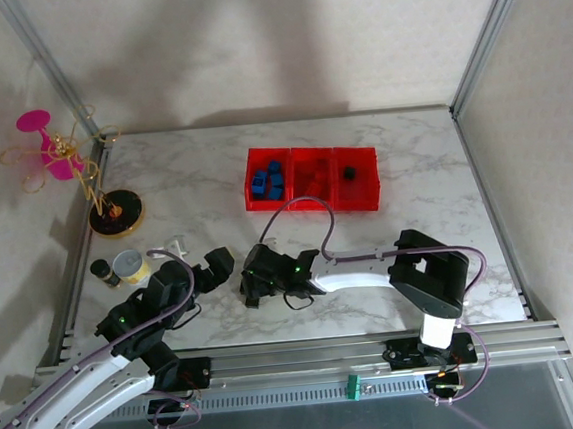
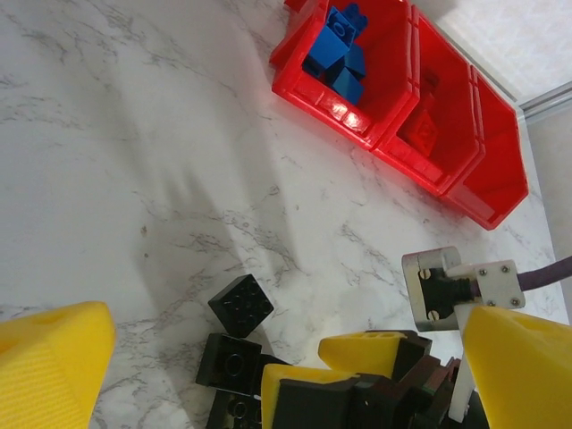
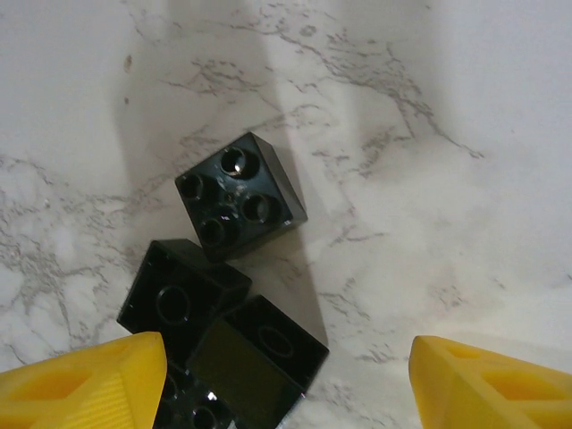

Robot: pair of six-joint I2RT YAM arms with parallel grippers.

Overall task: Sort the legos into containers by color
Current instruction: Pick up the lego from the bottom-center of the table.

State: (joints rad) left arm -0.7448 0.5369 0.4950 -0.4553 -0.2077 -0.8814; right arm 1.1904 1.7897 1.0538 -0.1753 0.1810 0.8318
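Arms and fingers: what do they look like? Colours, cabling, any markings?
Both look alike. The left arm and right arm have white link shells and black joint housings, each with a small green light. Purple cables loop along them. The fingers are yellow wedge shapes on black bodies. No legible markings.
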